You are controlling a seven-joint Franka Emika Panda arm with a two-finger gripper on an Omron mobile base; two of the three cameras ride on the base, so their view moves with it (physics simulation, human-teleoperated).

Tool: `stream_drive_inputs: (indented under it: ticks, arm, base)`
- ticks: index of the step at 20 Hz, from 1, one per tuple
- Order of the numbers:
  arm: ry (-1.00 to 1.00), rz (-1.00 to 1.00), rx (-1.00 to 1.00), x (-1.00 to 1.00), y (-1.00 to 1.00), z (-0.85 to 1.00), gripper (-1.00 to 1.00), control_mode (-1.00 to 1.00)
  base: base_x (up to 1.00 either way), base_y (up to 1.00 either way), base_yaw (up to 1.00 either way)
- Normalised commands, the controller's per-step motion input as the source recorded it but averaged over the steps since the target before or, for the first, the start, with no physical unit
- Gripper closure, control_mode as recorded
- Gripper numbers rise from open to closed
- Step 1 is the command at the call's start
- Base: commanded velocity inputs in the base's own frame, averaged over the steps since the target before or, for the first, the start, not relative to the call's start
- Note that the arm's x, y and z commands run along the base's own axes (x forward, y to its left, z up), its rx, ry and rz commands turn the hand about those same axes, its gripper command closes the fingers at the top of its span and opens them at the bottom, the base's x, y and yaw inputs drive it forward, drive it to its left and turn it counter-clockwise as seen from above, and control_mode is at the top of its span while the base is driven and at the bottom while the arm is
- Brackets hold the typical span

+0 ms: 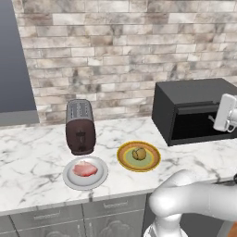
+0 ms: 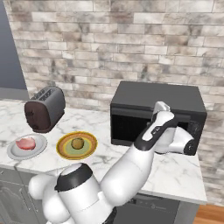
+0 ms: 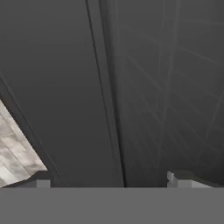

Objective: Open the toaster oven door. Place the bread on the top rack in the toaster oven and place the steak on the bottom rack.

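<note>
- A dark brown slot toaster (image 1: 80,127), boxy with rounded corners and two slots in its top, stands at the left of a white marble counter (image 1: 28,162) veined in grey, before a wall of rough pale bricks (image 1: 115,46).
- Just in front of the toaster, the steak (image 1: 85,170), a flat pinkish-red slab with paler edges, lies on a plain grey-white round plate (image 1: 69,178).
- To the right of that plate, apart from it, the bread (image 1: 139,153), a small round tan-brown roll, sits in the middle of a green plate with a yellow rim (image 1: 124,159).
- Further right, the toaster oven (image 2: 157,94), a large matte black box with small knobs at its right end, stands on the counter near the wall.
- The toaster oven door (image 2: 127,124), a wide black-framed panel with dark glass, appears upright against the oven's front; through the glass in the hand view, faint thin lines like a wire rack can be made out, too dim to say which shelf.
- The white arm reaches to the upper middle part of the oven's front, where the gripper (image 3: 109,183) points at the door from close by.
- Its jaws stand wide apart with nothing between them; the two finger tips (image 3: 175,180) show at opposite sides of the hand view's bottom, and whether they touch the door cannot be told.
</note>
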Motion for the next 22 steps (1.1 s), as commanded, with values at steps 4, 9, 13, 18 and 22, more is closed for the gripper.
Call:
stream_drive_inputs:
  ticks: [4, 9, 13, 18, 22]
  arm:
    - [-0.21, -0.10, 0.00, 0.18, -0.11, -0.06, -1.00, -1.00]
    - [-0.10, -0.08, 0.00, 0.18, -0.09, 0.00, -1.00, -1.00]
    - [-0.03, -0.05, 0.00, 0.12, -0.11, 0.00, 1.00, -1.00]
    - [0.00, -0.01, 0.01, 0.10, -0.16, 0.08, 1.00, -1.00]
    - [0.00, 0.00, 0.00, 0.09, -0.16, 0.18, 1.00, -1.00]
  base:
    - [0.00, 0.00, 0.00]
    - [0.00, 0.00, 0.00]
    - [0.00, 0.00, 0.00]
    - [0.00, 0.00, 0.00]
    - [0.00, 0.00, 0.00]
